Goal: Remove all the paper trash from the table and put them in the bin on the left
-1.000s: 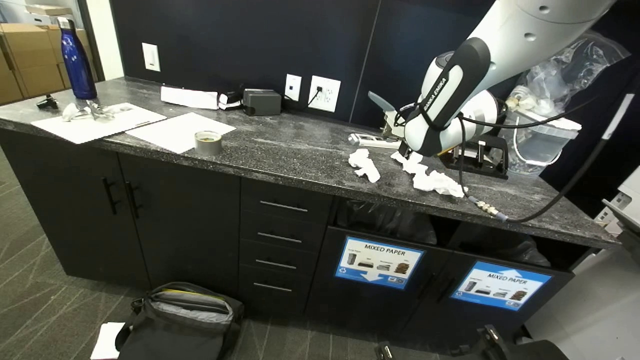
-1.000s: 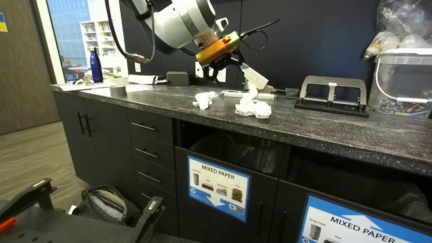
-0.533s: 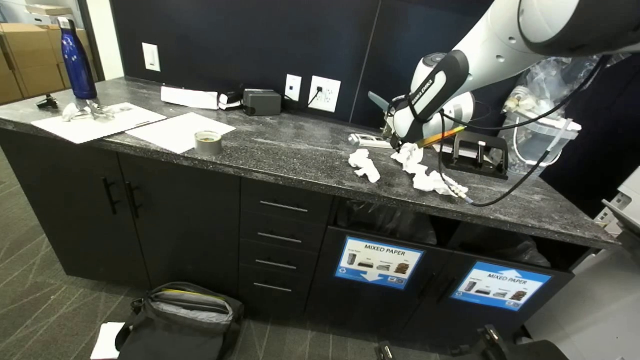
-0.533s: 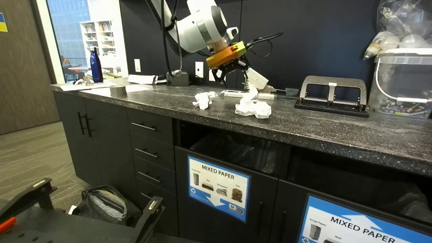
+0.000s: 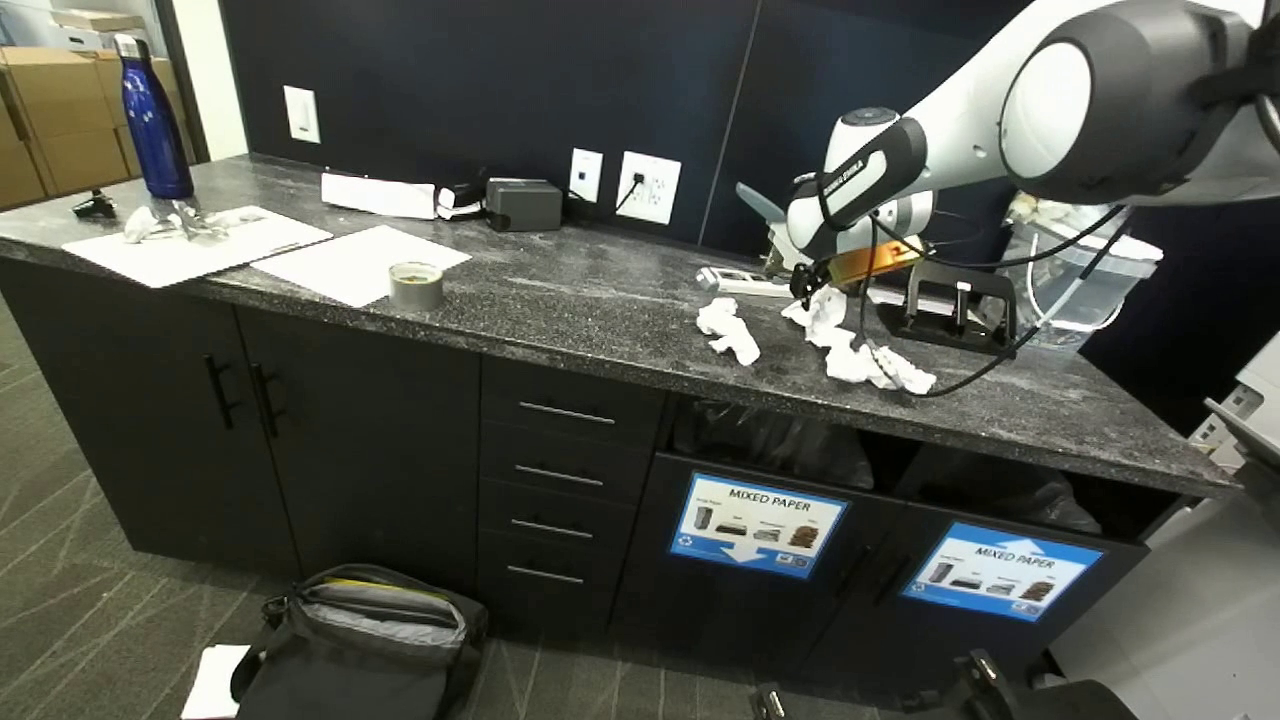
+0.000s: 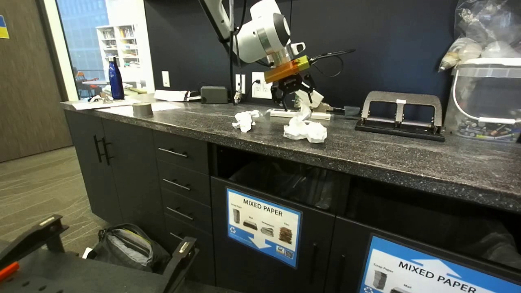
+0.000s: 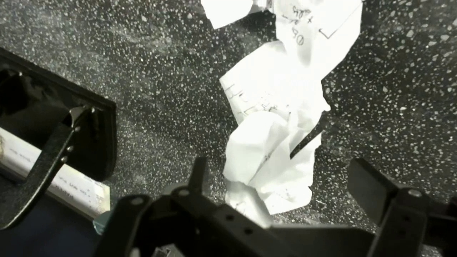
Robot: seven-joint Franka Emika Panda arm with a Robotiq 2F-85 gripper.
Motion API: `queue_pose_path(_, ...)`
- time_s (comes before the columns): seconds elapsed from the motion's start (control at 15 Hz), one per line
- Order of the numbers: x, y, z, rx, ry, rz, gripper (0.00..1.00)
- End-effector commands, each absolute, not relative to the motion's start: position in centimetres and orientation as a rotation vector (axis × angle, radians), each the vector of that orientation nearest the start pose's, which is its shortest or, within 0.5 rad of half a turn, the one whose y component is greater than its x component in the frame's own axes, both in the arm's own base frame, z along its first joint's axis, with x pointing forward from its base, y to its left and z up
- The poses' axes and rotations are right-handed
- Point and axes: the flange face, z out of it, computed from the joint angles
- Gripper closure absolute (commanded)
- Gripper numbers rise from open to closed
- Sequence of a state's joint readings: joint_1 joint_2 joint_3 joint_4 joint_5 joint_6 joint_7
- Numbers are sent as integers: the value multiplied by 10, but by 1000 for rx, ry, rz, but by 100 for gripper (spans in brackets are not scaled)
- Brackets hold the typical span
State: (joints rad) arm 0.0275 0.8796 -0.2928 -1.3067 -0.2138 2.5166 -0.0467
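Observation:
Crumpled white paper trash lies on the dark speckled table (image 5: pixel 570 310). One scrap (image 5: pixel 730 332) lies apart; it also shows in an exterior view (image 6: pixel 245 121). Further scraps (image 5: pixel 880 366) lie in a row near the hole punch and look like one heap (image 6: pixel 305 130) in an exterior view. My gripper (image 6: pixel 298 105) is open and empty, pointing down above the far end of that heap. In the wrist view, a scrap with handwriting (image 7: pixel 271 150) lies between the spread fingertips (image 7: pixel 282 178), untouched by them. The left bin (image 5: pixel 757 526), labelled MIXED PAPER, has its opening under the counter edge.
A black hole punch (image 6: pixel 401 116), a clear bucket (image 6: pixel 486 101) and a long stapler (image 6: pixel 310 95) stand near the heap. Tape (image 5: pixel 416 286), flat sheets (image 5: pixel 360 262), a grey box (image 5: pixel 524 204) and a blue bottle (image 5: pixel 155 120) are farther left. A second similar bin (image 5: pixel 1003 570) is beside the left one.
My gripper has moved down and, in an exterior view, to the right, coming over the heap with its fingers open. The paper scraps have not moved.

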Motion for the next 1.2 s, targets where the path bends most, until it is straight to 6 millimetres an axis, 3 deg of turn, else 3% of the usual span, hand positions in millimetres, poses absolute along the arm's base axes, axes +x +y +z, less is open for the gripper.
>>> queue_pose_path(0.0,787,-152,254,-3446,-81,-471,0)
queue_pose_path(0.4,801,-167,230,-3411,-26,-473,0)
queue_pose_path(0.47,802,-169,226,-3411,-18,-467,25)
queue_pose_path(0.53,802,-171,222,-3416,-15,-461,26)
queue_pose_path(0.8,803,-169,217,-3426,-21,-412,58)
queue_pose_path(1.07,805,-167,225,-3435,-16,-396,88)
queue_pose_path(1.13,805,-166,228,-3434,-15,-392,89)
